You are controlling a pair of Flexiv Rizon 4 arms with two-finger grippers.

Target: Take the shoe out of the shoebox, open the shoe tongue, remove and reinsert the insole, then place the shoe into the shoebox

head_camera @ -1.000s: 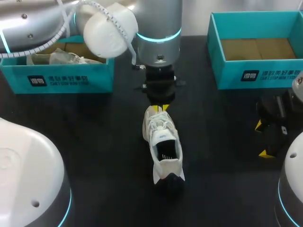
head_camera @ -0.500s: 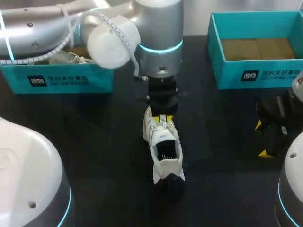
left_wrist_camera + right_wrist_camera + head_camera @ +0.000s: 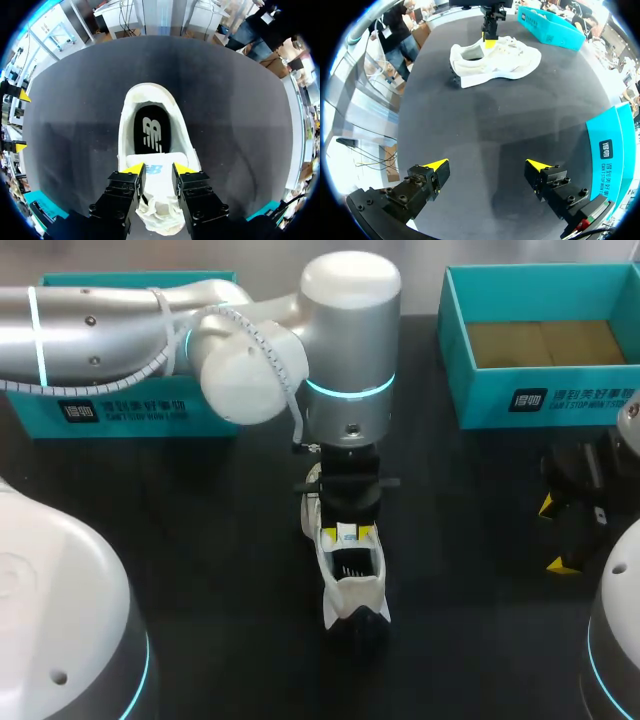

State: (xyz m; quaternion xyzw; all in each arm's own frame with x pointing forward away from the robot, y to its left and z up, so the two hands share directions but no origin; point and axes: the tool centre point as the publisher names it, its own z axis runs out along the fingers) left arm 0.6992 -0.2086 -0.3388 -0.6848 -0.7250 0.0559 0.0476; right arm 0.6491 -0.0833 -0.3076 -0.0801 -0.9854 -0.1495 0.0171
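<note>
My left pincer (image 3: pixel 159 170) hangs narrowly parted, gripping nothing, with the shoe (image 3: pixel 150 92) tongue (image 3: pixel 157 186) under its tips. My right pincer (image 3: pixel 487 167) gapes wide, empty.

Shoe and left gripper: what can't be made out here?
- Head view: the wrist of the left arm covers the toe and laces of the shoe; only the heel end shows.
- Left wrist view: the left gripper straddles the tongue; whether it pinches it cannot be told.
- Head view: the left arm hides the inside of the left shoebox.
</note>
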